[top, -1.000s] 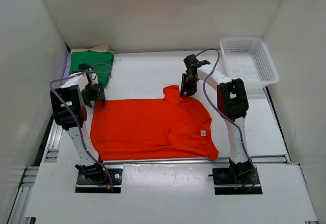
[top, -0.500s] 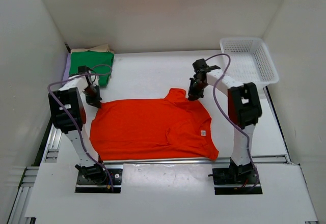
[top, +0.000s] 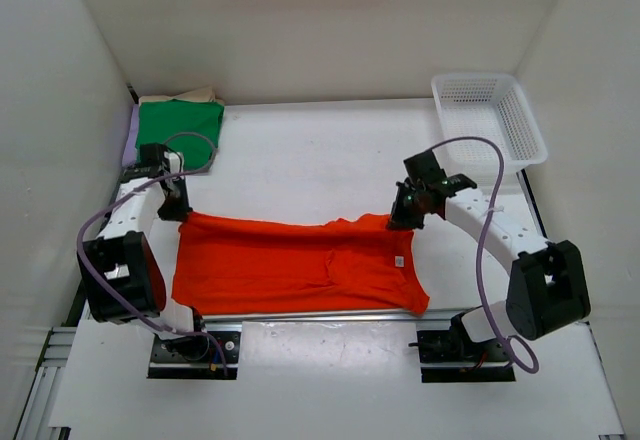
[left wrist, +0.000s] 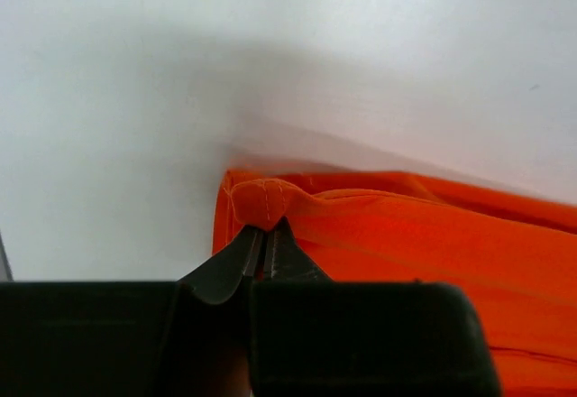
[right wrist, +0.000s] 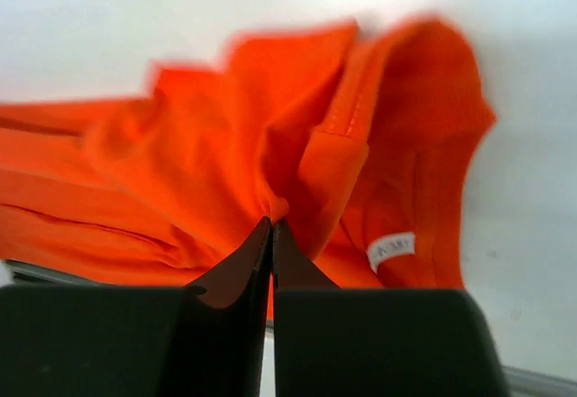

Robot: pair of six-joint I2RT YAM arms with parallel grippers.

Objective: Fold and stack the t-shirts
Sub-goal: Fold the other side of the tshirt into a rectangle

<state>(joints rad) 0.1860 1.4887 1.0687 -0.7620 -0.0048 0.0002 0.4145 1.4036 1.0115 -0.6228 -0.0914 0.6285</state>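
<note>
The orange-red t-shirt (top: 290, 268) lies across the near half of the table, its far edge lifted and drawn toward the near side. My left gripper (top: 178, 210) is shut on the shirt's far-left hem corner (left wrist: 263, 200). My right gripper (top: 399, 218) is shut on a pinch of the orange-red cloth (right wrist: 275, 206) at the far right, next to the collar with its white label (right wrist: 390, 249). A folded green t-shirt (top: 180, 120) lies at the far left on top of a beige one (top: 180, 95) and a lilac one (top: 133, 128).
A white mesh basket (top: 488, 118) stands at the far right corner. White walls close in the table on three sides. An aluminium rail (top: 320, 314) runs along the near edge under the shirt's near hem.
Both grippers closed on the orange-red shirt's far edge and pulled it toward the near side. The shirt now covers a narrower strip, and the right arm has swung out to the right.
</note>
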